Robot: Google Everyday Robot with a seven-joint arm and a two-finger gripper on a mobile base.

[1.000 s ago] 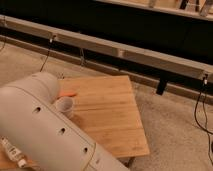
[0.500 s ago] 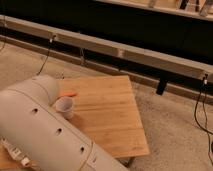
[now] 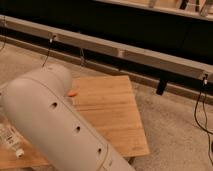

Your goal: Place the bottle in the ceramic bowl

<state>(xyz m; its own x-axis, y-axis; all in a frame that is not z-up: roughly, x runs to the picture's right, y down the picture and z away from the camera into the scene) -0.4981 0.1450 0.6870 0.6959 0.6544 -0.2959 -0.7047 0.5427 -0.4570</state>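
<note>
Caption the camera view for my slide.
Robot arm fills the foreground over a wooden table, end effector in view at lower left.

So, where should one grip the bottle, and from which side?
I can't tell: the bottle can't be clearly made out in this view. The shut gripper shows at lower left.

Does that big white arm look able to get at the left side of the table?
Probably yes: the arm already reaches over that side. The pincer itself is in view at lower left.
</note>
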